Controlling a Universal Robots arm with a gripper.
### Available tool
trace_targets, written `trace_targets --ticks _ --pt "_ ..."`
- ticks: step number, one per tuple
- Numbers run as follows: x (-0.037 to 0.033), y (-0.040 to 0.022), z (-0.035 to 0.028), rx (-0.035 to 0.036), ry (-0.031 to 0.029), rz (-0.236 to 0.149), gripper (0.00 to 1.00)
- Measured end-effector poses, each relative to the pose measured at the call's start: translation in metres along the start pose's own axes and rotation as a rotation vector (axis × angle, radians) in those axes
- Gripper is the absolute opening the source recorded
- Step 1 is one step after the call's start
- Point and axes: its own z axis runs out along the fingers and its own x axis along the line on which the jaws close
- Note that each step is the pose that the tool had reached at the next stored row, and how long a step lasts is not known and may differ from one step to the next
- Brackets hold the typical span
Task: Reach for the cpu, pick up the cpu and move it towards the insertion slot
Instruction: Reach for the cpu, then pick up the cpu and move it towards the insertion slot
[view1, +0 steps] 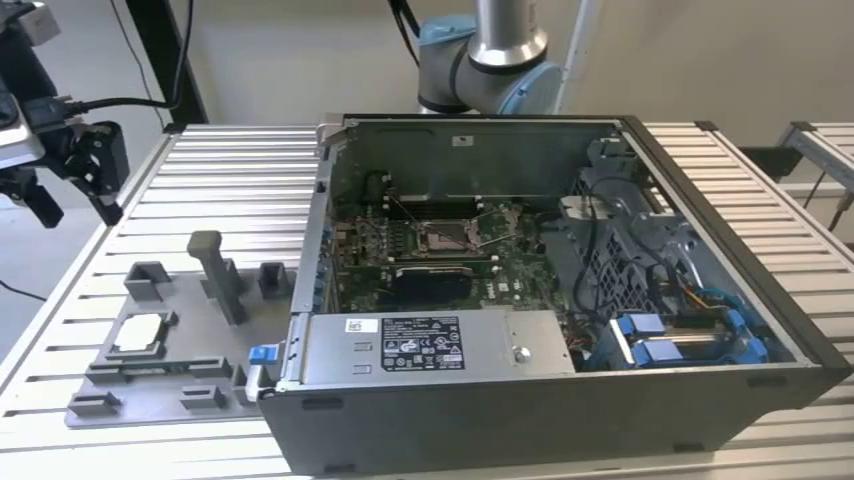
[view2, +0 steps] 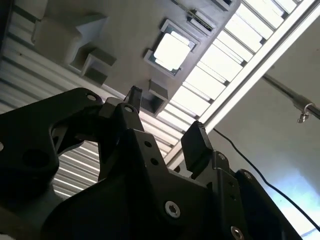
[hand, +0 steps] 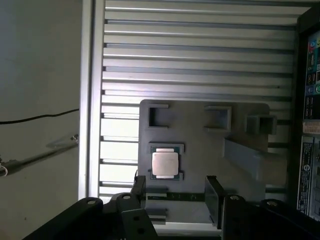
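The cpu (view1: 140, 335) lies flat, silver face up, in a square recess of the grey fixture plate (view1: 147, 385) near the table's front corner at the exterior view's left. It also shows in both wrist views (hand: 165, 164) (view2: 172, 50). My gripper (view1: 76, 205) hangs open and empty well above the table, off its edge at the exterior view's left and farther back than the cpu. In both wrist views the gripper (hand: 176, 195) (view2: 165, 120) has spread fingers and is apart from the chip. The insertion slot (view1: 447, 235), with its silver frame, sits on the green board inside the open computer case.
The open computer case (view1: 561, 400) fills the exterior view's middle and right, with high walls, a labelled power supply (view1: 420, 345) in front and blue-clipped bays (view1: 667, 340). A tall grey post (view1: 216, 275) and low blocks stand on the fixture plate. The table (view1: 227, 190) is slatted aluminium.
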Motion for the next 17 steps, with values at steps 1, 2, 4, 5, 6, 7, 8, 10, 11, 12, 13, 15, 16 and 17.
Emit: trace_targets --ticks 1,2,4,5,6,7,8,10,11,12,13,15,16,17 --pt "0.0001 0.0 0.0 0.0 0.0 0.0 1.0" --pt "0.0001 0.0 0.0 0.0 0.0001 0.0 1.0" --pt "0.0001 0.0 0.0 0.0 0.0 0.0 1.0" --pt "0.0002 0.0 0.0 0.0 0.0 0.0 1.0" --pt "0.0002 0.0 0.0 0.0001 0.0 0.0 1.0" --pt "0.0003 0.0 0.0 0.0 0.0 0.0 1.0" --pt "0.0003 0.0 0.0 0.0 0.0 0.0 1.0" --pt "0.0003 0.0 0.0002 0.0 0.0 0.0 1.0" --pt "0.0003 0.0 0.0008 -0.0001 -0.0002 0.0 1.0" --pt "0.0003 -0.0001 0.0018 -0.0001 -0.0002 0.0 1.0" --pt "0.0003 -0.0001 0.0029 0.0001 -0.0001 0.0 1.0" --pt "0.0003 -0.0002 0.0049 0.0 -0.0002 0.0 1.0" --pt "0.0003 -0.0002 0.0056 0.0001 -0.0001 0.0 1.0" --pt "0.0003 -0.0003 0.0067 0.0 -0.0002 0.0 1.0"
